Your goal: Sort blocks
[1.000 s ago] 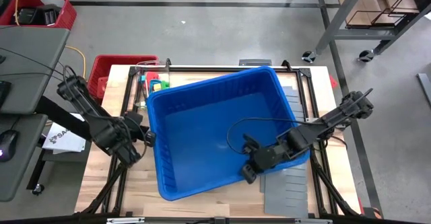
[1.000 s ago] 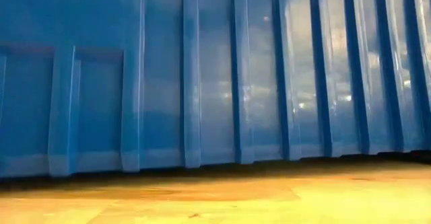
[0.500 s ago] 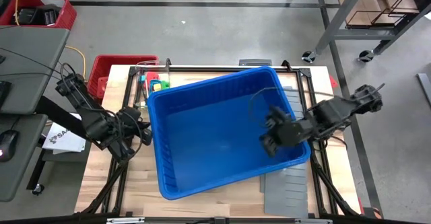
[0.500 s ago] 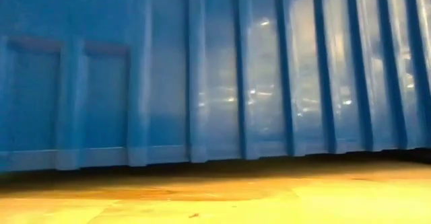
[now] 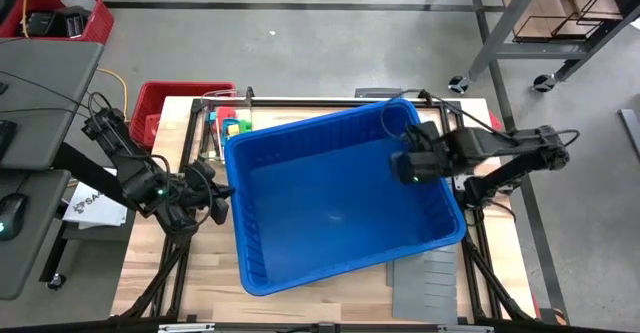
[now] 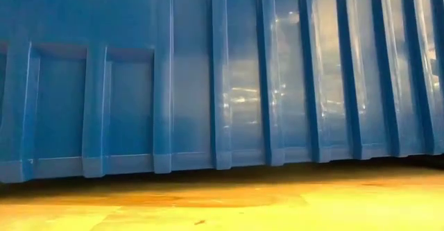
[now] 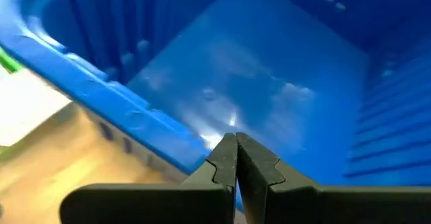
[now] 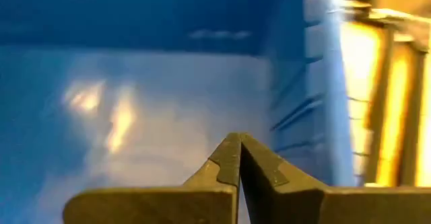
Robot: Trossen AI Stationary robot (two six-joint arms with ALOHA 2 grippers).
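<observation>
Over the table, high view: a big blue bin (image 5: 340, 208) sat skewed across the wooden table (image 5: 200, 283) and covered its middle.
Blocks, high view: the blocks (image 5: 232, 125) showed only as a small cluster of green, yellow and red at the far left, just beyond the bin's far-left corner and beside a red crate (image 5: 165, 108); too small to count.
Left gripper, high view: left gripper (image 5: 218, 209) sat at the bin's left wall, outside the rim, well apart from the blocks.
Right gripper, high view: right gripper (image 5: 402, 165) hung over the bin's far-right part, inside the rim line.
Grey panels, high view: grey divider panels (image 5: 425, 283) lay at the near right, partly under the bin.
Low view: only the bin's ribbed wall (image 6: 222, 78) and a strip of table; no blocks, no grippers.
Left wrist view: fingers pressed together, nothing between them (image 7: 235, 158); tip just over the bin's rim, bare floor beyond.
Right wrist view: fingers likewise pressed together and empty (image 8: 238, 158), above the bin's bare floor.
Handling, a judgement: blocks look light, rigid, smooth plastic, likely to skid or tip when nudged; best pinched across two flat opposite faces, one at a time.
Access, a judgement: the left arm stood nearer the cluster; the bin crowded the approach.
</observation>
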